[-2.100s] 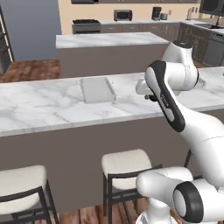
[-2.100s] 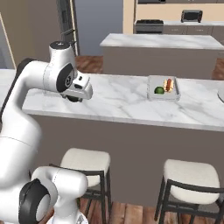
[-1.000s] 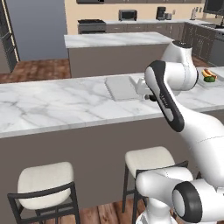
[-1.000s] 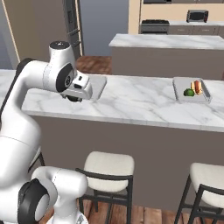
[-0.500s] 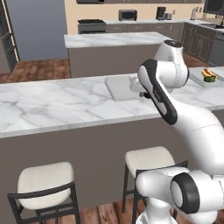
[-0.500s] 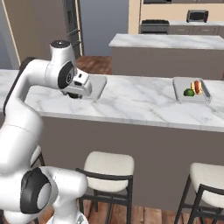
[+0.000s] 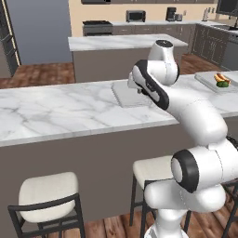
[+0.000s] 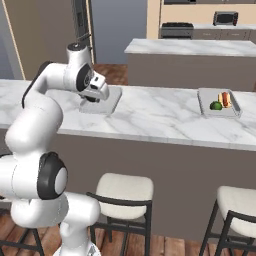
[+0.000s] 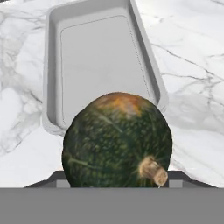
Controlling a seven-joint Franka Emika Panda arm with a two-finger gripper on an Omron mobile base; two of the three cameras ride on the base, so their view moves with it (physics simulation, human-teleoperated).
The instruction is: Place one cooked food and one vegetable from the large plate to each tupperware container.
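Note:
My gripper (image 7: 139, 91) is shut on a round dark green squash (image 9: 116, 140) with an orange patch and a tan stem; the squash hides the fingertips in the hand view. It hangs just above the near end of an empty tupperware container (image 9: 100, 52), a shallow pale grey tray on the marble counter (image 7: 124, 96) (image 8: 112, 100). The gripper (image 8: 90, 104) hovers over that tray's edge. A second tupperware container (image 7: 209, 80) (image 8: 206, 102) lies further right and holds a sausage in a bun (image 8: 224, 99) and a green vegetable (image 8: 216, 105). The large plate is out of view.
The marble counter (image 7: 56, 116) runs across both base views, with stools (image 8: 122, 190) under its front edge. A second island (image 7: 116, 44) stands behind it. Between the two trays is bare marble (image 8: 160, 112).
The base drove sideways early on, which shifted the whole scene. Over the last second the hand with the squash has swung a little left, toward the empty tray.

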